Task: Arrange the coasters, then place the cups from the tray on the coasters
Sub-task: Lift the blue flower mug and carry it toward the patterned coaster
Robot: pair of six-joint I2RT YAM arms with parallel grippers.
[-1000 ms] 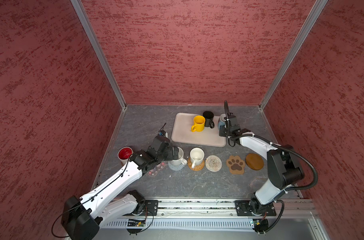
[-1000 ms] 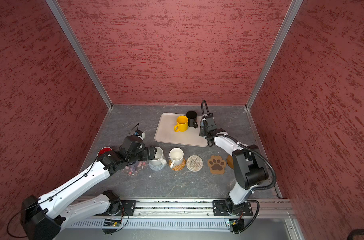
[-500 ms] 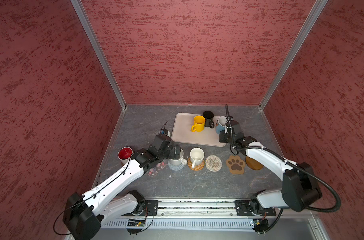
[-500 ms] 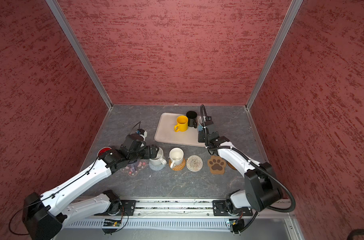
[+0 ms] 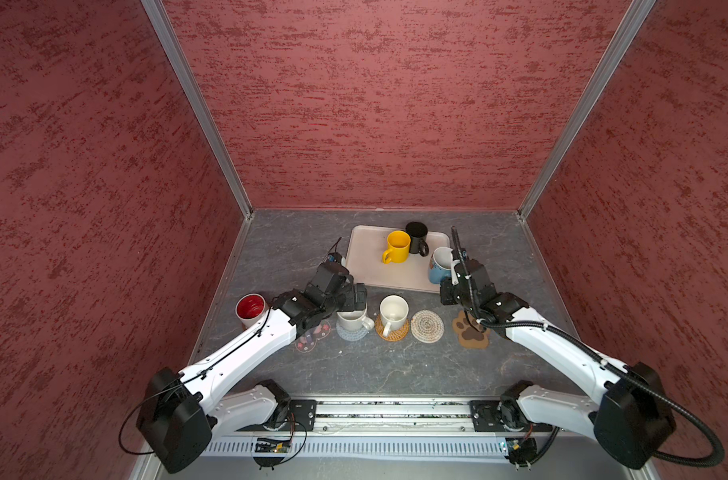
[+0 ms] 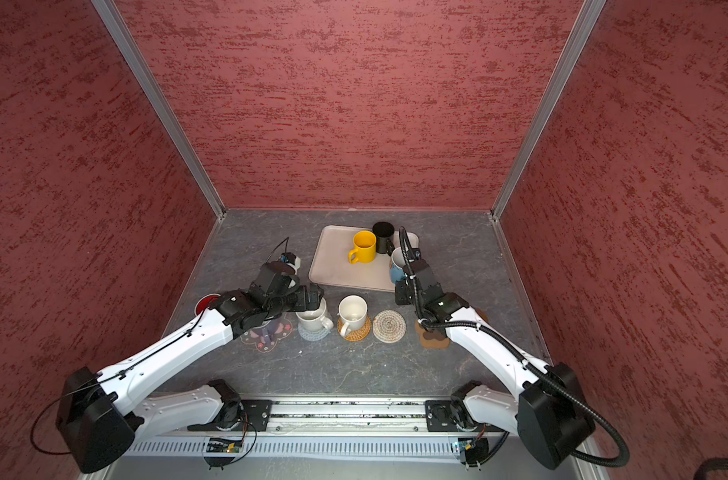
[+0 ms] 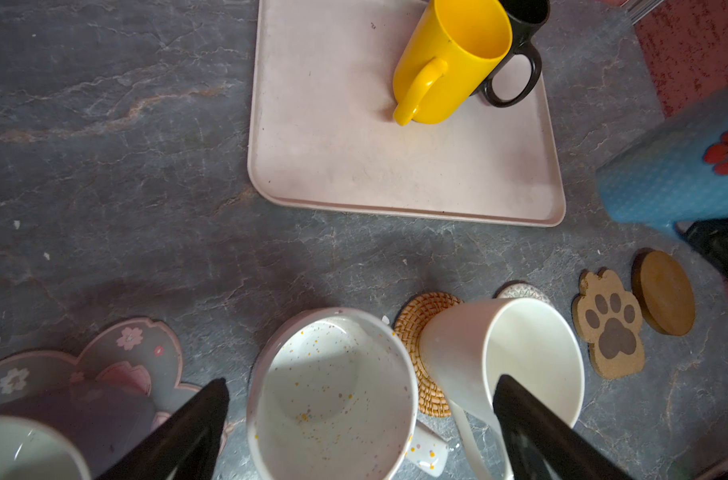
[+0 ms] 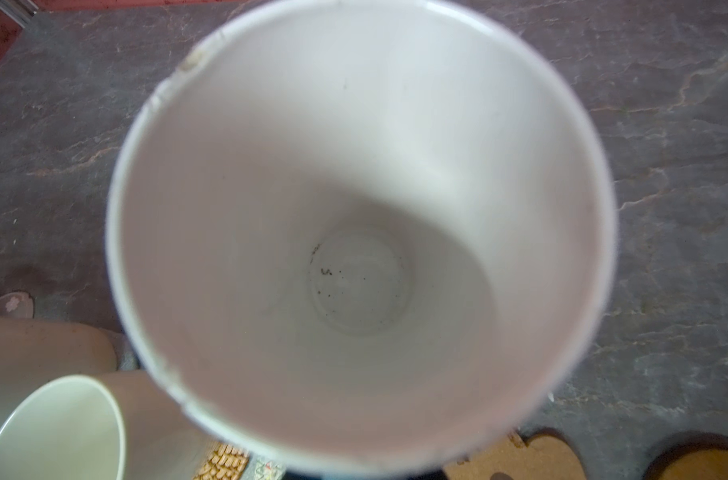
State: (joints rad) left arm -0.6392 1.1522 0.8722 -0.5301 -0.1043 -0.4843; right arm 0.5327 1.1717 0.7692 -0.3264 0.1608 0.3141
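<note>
My right fingers (image 7: 715, 245) are clamped on the light blue cup (image 5: 437, 266), held over a near corner of the tray (image 5: 366, 257). My left fingers (image 7: 179, 432) stand apart, above the speckled cup (image 7: 333, 395) on the grey-blue coaster (image 5: 348, 336).

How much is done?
Done: the speckled white mug sits on the bluish woven coaster, the cream mug on the orange woven coaster. In hand: the right gripper holds the light blue mug. Left: the yellow mug and black mug on the pale pink tray.
</note>
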